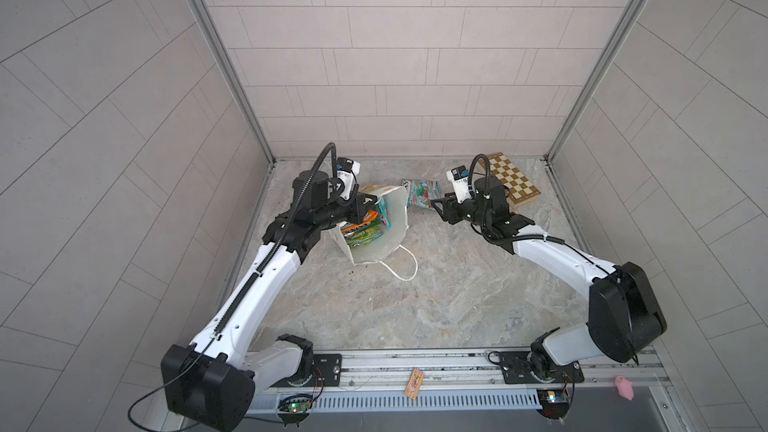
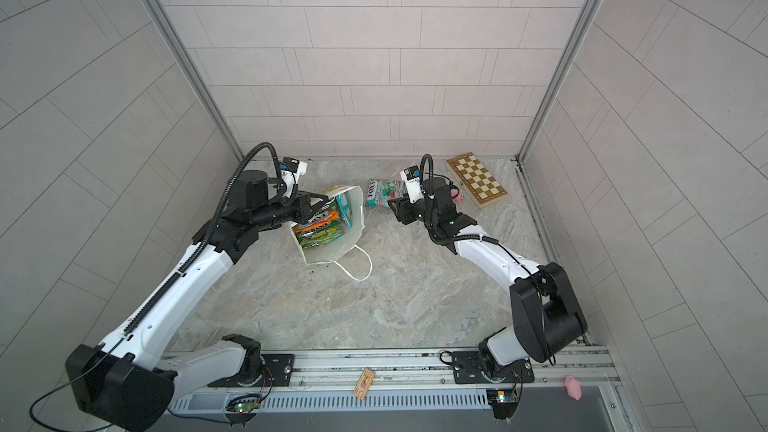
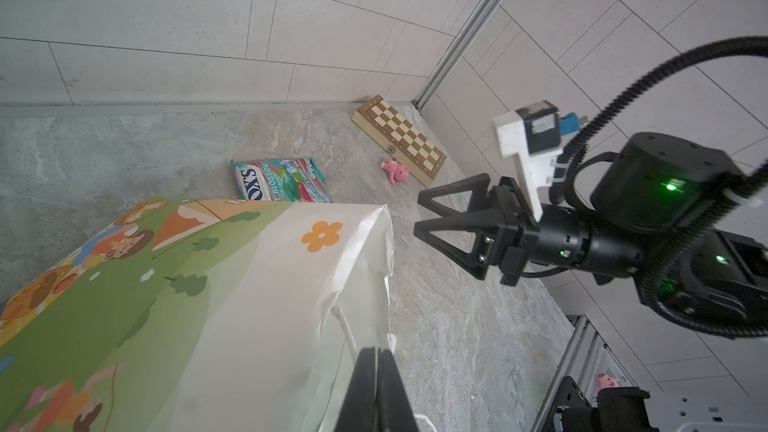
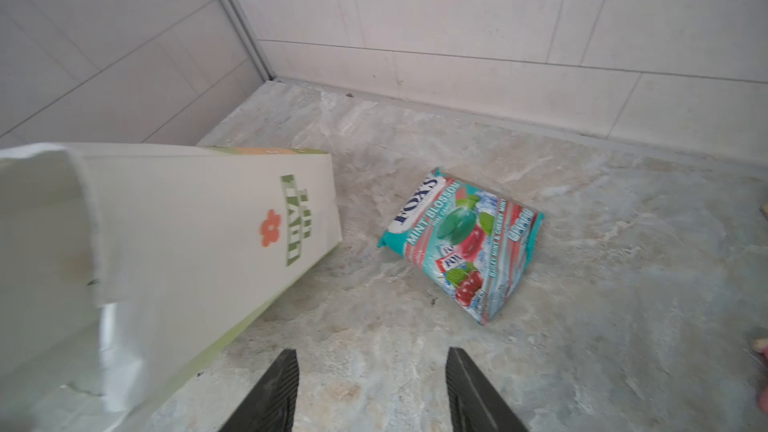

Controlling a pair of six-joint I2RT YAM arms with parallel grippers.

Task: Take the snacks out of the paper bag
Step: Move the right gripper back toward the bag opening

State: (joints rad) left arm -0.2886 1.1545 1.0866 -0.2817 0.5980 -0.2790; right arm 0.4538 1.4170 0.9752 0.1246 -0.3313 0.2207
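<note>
Snacks [image 1: 362, 229] in orange, green-yellow and teal wrappers are sitting stacked inside the paper bag [image 1: 397, 218]. The bag is leaning on the surface [image 1: 415, 305], and in both top views its open mouth is facing up and toward 6 o'clock while its base is pointing toward 12, so its long axis is running roughly 12 to 6. The left end effector [image 3: 376, 361] is reaching in from 9 o'clock and clenching on the bag's rim beside a cord handle [image 3: 347, 328], apparently propping the mouth open. One teal packet [image 4: 461, 243] is already lying flat outside, just past the bag's 3 o'clock wall. The right end effector [image 3: 417, 213] is hovering with its jaws parted and nothing between them. The teal packet is lying near its tips at about 11 o'clock, not touching them. From this free end effector the bag mouth is lying at about 9 o'clock, so the next reach is probably falling to the right arm. That means swinging toward 9 o'clock and dipping in over the 3 o'clock rim for the topmost packet.
</note>
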